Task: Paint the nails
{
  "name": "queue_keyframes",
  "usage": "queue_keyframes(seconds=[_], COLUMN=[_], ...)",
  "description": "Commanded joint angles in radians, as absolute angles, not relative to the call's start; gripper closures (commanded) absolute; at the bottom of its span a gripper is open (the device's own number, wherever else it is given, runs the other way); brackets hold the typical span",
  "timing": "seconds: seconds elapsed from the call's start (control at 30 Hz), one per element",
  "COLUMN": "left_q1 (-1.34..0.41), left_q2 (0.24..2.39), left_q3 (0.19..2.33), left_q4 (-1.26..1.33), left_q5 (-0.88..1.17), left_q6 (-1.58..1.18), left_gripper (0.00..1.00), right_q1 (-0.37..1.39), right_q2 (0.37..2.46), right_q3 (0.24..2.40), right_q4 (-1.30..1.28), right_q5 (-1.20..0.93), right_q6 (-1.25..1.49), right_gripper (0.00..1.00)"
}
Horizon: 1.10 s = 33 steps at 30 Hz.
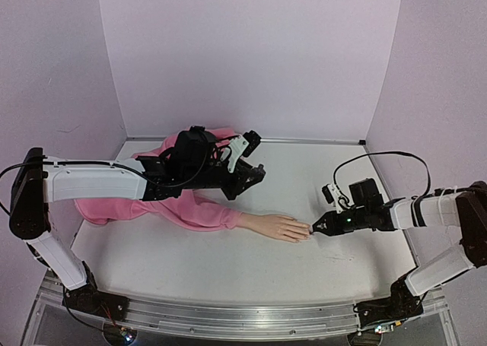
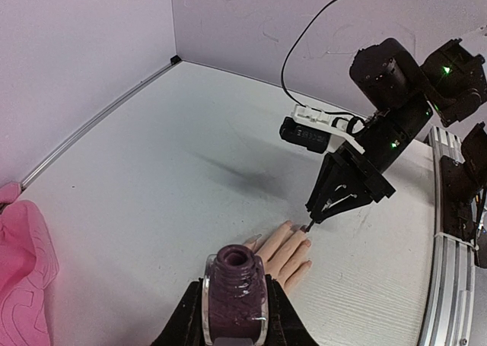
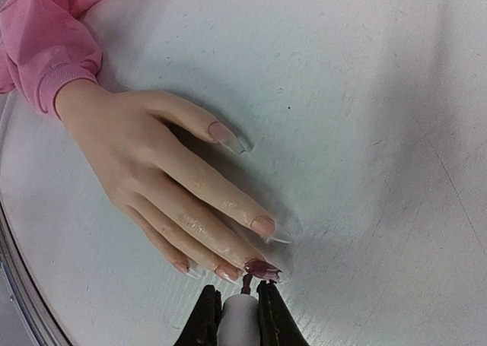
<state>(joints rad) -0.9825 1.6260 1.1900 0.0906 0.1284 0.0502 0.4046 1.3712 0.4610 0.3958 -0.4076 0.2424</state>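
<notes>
**Fig. Right-arm brush at the fingertips; bottle held by the left arm.** The mannequin hand (image 3: pixel 152 171) is laid palm down on the table (image 1: pixel 228 262), with its pink sleeve (image 3: pixel 46 42) toward the left arm. The fingers are directed straight at the right gripper (image 3: pixel 237 293), so their long axis is roughly in line with its approach. The nails (image 3: pixel 264 226) are thus presented end-on, just ahead of the fingertips. One nail (image 3: pixel 262 268) is seen dark-lacquered; the others appear skin-toned.

The right gripper is closed firmly upon the white cap (image 3: pixel 240 319), from which the brush (image 3: pixel 246 284) projects. The brush tip is placed just beside the lacquered nail, between it and the neighbouring bare one. Whether the bristles are touching either nail cannot be told from the wrist view.

The left gripper (image 2: pixel 234 315) is clamped around the uncapped polish bottle (image 2: pixel 234 281), which is held upright and well apart from the fingertips. The right arm is therefore the nearer. A small sideways shift across the finger axis is judged to be what the adjacent bare nail calls for.
</notes>
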Motion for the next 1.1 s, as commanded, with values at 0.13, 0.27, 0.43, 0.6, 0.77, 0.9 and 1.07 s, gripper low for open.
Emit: queue_keyframes(seconds=[0.13, 0.27, 0.43, 0.6, 0.77, 0.9, 1.07], left_q1=[-0.979, -0.979, -0.978, -0.979, -0.979, -0.978, -0.979], left_q2=[1.603, 1.606, 1.606, 1.609, 1.608, 1.609, 1.606], left_q3=[1.205, 1.209, 1.211, 1.214, 1.212, 1.209, 1.208], left_q4=[0.161, 0.161, 0.161, 0.160, 0.162, 0.161, 0.161], left_q5=[0.123, 0.126, 0.126, 0.127, 0.124, 0.126, 0.124], left_q6=[0.042, 0.042, 0.044, 0.044, 0.045, 0.044, 0.044], left_gripper=[1.00, 1.00, 1.00, 1.00, 1.00, 1.00, 1.00], right_q1=[0.413, 0.417, 0.417, 0.417, 0.416, 0.418, 0.419], right_q2=[1.388, 1.393, 1.396, 1.383, 1.370, 1.361, 1.356], right_q3=[0.492, 0.497, 0.499, 0.495, 0.486, 0.478, 0.474], right_q4=[0.410, 0.412, 0.415, 0.419, 0.420, 0.430, 0.438], right_q5=[-0.412, -0.406, -0.403, -0.390, -0.392, -0.407, -0.411], right_q6=[0.230, 0.227, 0.226, 0.222, 0.221, 0.219, 0.219], right_gripper=[1.00, 1.00, 1.00, 1.00, 1.00, 1.00, 1.00])
